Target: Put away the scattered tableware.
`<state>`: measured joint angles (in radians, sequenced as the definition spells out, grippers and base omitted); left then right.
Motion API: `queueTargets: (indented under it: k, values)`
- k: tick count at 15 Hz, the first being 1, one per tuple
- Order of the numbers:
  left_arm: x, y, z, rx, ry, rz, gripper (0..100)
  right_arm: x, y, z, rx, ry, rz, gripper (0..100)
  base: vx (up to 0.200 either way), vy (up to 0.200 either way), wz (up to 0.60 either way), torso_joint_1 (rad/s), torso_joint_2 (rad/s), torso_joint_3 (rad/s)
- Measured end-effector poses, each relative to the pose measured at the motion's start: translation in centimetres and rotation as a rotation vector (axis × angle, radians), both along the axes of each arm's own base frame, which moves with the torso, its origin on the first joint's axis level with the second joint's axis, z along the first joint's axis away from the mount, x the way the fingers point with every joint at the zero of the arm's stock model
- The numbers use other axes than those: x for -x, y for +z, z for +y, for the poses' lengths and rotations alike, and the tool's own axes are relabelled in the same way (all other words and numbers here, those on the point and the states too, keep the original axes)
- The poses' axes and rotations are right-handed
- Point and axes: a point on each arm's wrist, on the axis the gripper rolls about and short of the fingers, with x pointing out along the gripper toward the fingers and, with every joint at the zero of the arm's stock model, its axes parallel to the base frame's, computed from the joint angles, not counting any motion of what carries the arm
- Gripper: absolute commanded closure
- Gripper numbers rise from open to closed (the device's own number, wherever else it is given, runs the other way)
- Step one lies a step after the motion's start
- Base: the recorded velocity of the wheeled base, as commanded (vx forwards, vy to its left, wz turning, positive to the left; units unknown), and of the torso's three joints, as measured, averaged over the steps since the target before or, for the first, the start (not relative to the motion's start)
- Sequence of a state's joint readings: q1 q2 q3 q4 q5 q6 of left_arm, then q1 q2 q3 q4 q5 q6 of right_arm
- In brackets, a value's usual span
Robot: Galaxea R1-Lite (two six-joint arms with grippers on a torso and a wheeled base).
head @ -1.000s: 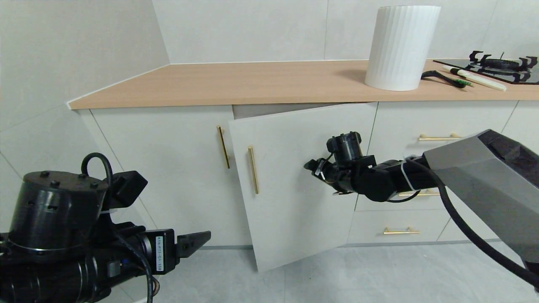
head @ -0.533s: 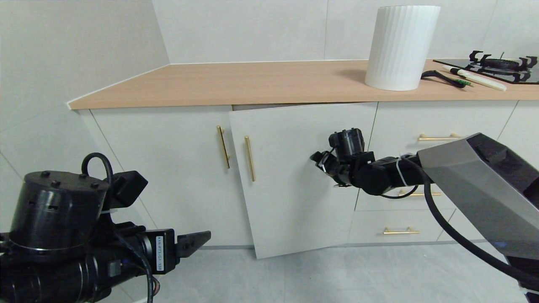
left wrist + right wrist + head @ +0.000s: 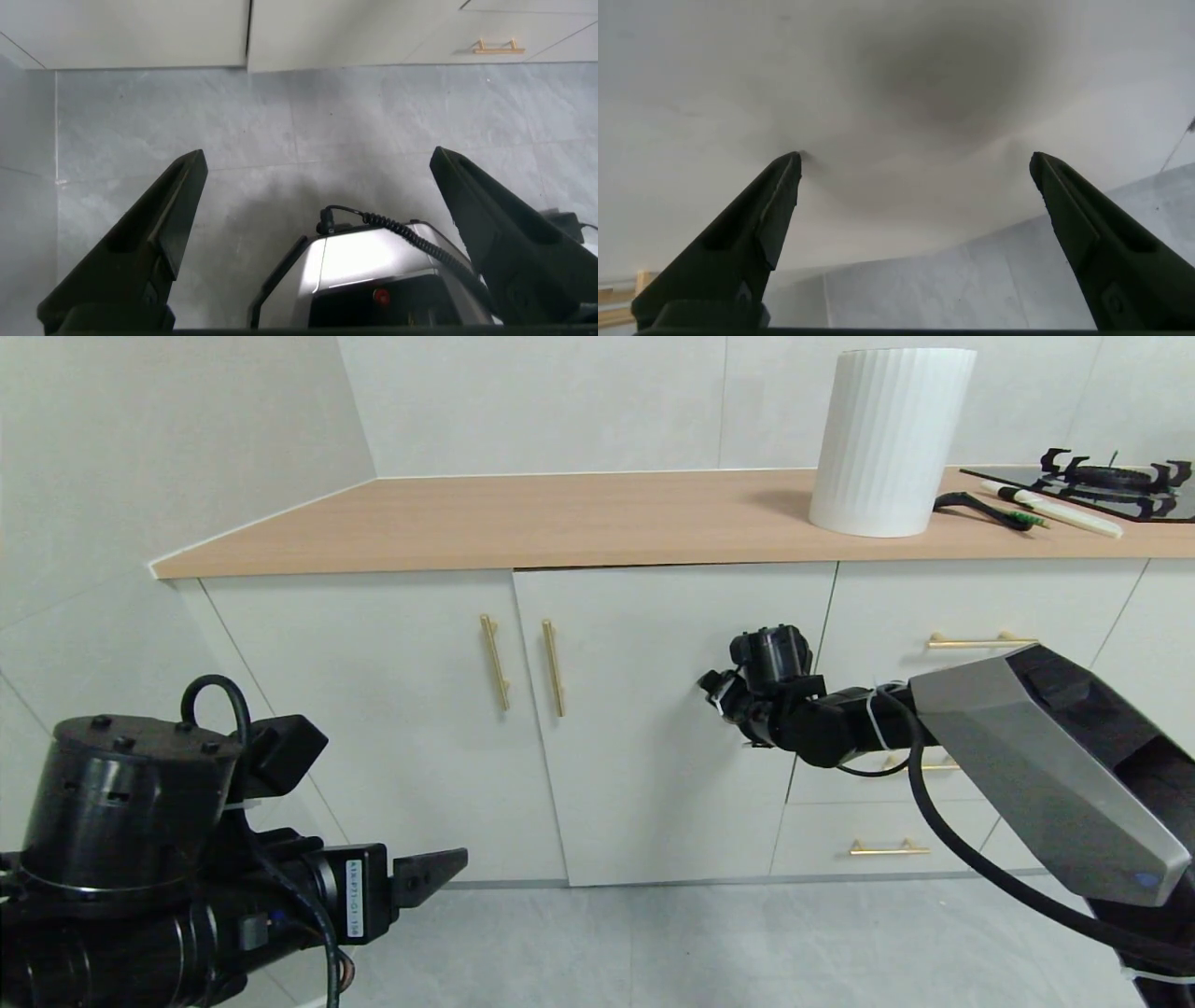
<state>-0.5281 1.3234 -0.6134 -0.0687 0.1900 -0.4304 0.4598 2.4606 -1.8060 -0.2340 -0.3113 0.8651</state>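
My right gripper point(image 3: 714, 685) is open, and its fingertips point(image 3: 789, 163) rest against the white cabinet door point(image 3: 653, 728), which still stands slightly proud of the cabinet front. In the right wrist view that door point(image 3: 906, 103) lies just beyond the gripper point(image 3: 915, 159). My left gripper point(image 3: 431, 873) hangs low at the left, open over the grey floor point(image 3: 308, 131), holding nothing. On the wooden counter point(image 3: 560, 518), far right, lie a black-handled utensil point(image 3: 976, 508) and a white-handled one point(image 3: 1060, 511).
A tall white ribbed container point(image 3: 887, 439) stands on the counter beside the utensils, with a black stove burner point(image 3: 1111, 476) behind them. Gold handles point(image 3: 554, 667) mark the cabinet doors, and drawers point(image 3: 971, 639) are at the right. Tiled walls close the left corner.
The cabinet door swung from ajar to almost shut as my right gripper pushed it inward. The left arm has not moved.
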Motion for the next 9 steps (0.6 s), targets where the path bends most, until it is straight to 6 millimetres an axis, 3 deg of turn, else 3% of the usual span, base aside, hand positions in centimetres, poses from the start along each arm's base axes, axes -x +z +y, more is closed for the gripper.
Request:
queueTargets:
  k: [9]
  values:
    - [0.02,-0.04,0.01,-0.001,0.0,0.001,0,-0.75,-0.61,-0.72,0.01,-0.033,0.003,0,0.0,0.0,0.0,0.0,0.0,0.0]
